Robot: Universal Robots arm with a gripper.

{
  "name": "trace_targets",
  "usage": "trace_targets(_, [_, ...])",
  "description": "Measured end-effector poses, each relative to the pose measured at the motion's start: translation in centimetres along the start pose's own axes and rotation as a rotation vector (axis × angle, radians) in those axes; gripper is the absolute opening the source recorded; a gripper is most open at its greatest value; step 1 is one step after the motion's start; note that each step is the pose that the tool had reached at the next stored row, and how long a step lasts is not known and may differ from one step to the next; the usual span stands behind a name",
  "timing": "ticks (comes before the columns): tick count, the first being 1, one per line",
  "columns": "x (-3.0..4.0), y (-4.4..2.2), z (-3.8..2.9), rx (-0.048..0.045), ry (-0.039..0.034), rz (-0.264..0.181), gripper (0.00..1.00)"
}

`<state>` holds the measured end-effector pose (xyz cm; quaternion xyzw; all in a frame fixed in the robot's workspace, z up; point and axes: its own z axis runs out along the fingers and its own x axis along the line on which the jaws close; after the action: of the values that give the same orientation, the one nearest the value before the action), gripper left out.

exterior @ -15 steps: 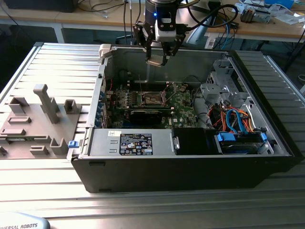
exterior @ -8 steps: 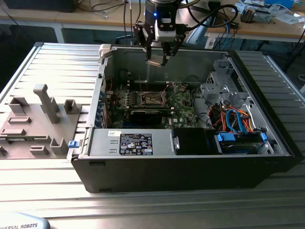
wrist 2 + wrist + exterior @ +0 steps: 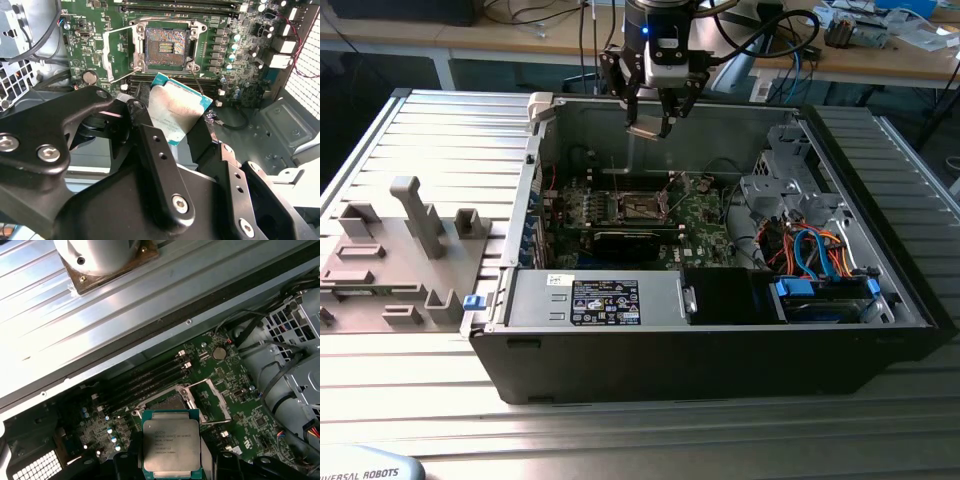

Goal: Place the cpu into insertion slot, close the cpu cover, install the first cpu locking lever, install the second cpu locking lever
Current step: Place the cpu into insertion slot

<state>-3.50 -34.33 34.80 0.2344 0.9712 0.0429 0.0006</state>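
Observation:
My gripper (image 3: 650, 118) hangs above the open computer case, shut on the cpu (image 3: 645, 130), a thin silvery square plate held tilted by its edges. In both wrist views the cpu (image 3: 177, 112) (image 3: 171, 447) sits between the black fingers (image 3: 150, 145). The insertion slot (image 3: 640, 207) lies below on the green motherboard, well apart from the cpu. In the second wrist view the insertion slot (image 3: 166, 46) is bare, with its metal cover (image 3: 120, 50) swung open beside it. A thin wire lever (image 3: 199, 82) stands raised by the socket. In the first wrist view the cpu hides part of the insertion slot (image 3: 165, 402).
The case walls (image 3: 545, 150) ring the motherboard. A power supply (image 3: 610, 300) lies at the front, with a drive cage and coloured cables (image 3: 820, 260) at the exterior view's right. A grey fixture block (image 3: 400, 250) stands outside at the exterior view's left. Long black card slots (image 3: 145, 377) run beside the socket.

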Motion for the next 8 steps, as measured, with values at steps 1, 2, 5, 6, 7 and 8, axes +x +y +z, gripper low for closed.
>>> trace_targets(1, [0.00, 0.00, 0.00, 0.0000, -0.0001, 0.001, 0.54])
trace_targets(2, [0.00, 0.00, 0.00, 0.0000, -0.0002, 0.002, 0.54])
trace_targets(5, [0.00, 0.00, 0.00, -0.0001, -0.0004, 0.004, 0.54])
trace_targets(6, [0.00, 0.00, 0.00, 0.0000, -0.0004, 0.005, 0.54])
trace_targets(7, [0.00, 0.00, 0.01, -0.0001, -0.0005, 0.005, 0.54])
trace_targets(8, [0.00, 0.00, 0.01, -0.0001, -0.0005, 0.006, 0.54])
